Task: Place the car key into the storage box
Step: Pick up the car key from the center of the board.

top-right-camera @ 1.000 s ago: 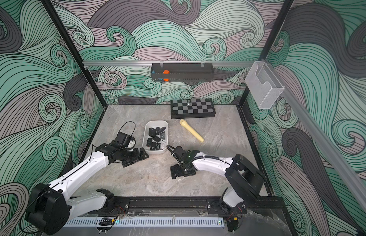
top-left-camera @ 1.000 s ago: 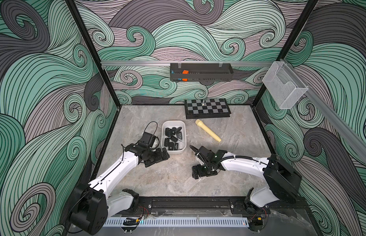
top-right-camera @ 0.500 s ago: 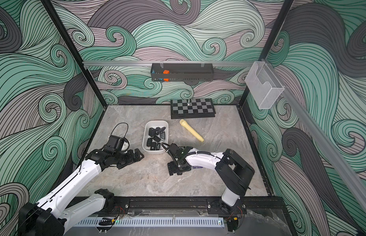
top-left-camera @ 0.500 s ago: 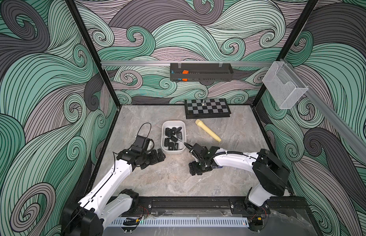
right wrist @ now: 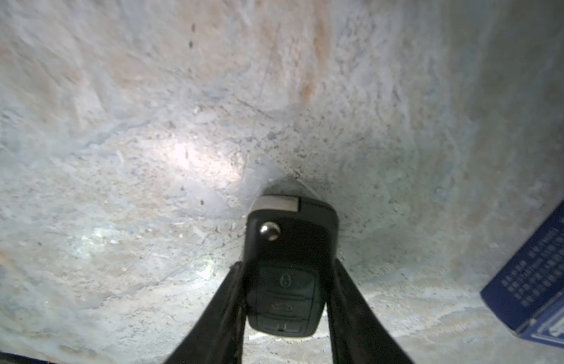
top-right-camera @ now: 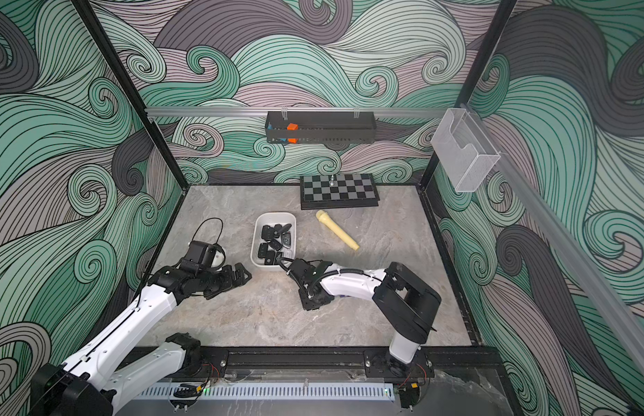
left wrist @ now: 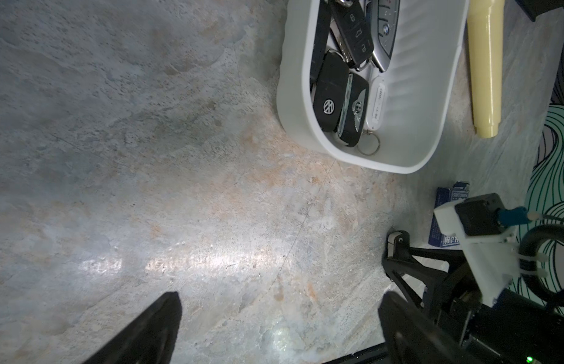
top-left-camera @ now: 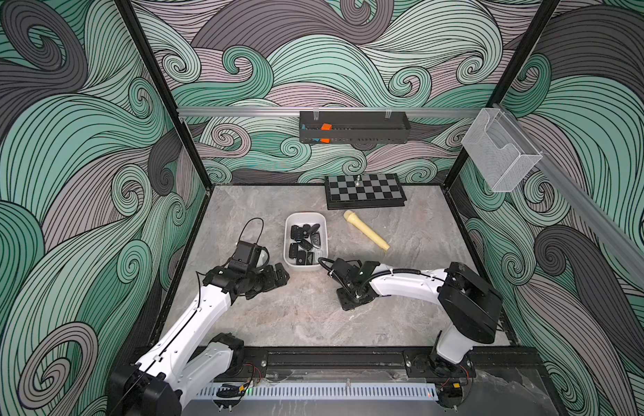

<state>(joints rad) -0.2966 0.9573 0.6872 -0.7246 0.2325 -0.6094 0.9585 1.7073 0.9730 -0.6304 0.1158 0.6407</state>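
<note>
**Fig.** The right claw [right wrist: 287, 264] is clamped on the key [right wrist: 290, 249], with one finger against each long edge. The key's long axis runs in line with the fingers. Its silver end points out past the fingertips, away from my wrist camera. Its button end sits back between the fingers, with the buttons facing the camera. I cannot tell whether the key rests on the table [top-left-camera: 306, 324] or sits just off it.

The box [top-left-camera: 305, 217], which has other keys [top-left-camera: 304, 246] in it, stands just beyond this claw toward the back wall and does not touch it. A blue pack [right wrist: 539, 280] lies beside the claw. The left claw [left wrist: 280, 296] hangs with its fingers wide apart and holds nothing; it is level with the box's near end, on the side away from the right claw.

The table is grey veined stone. The walls [top-left-camera: 313, 54] carry a green and mauve wave print.
</note>
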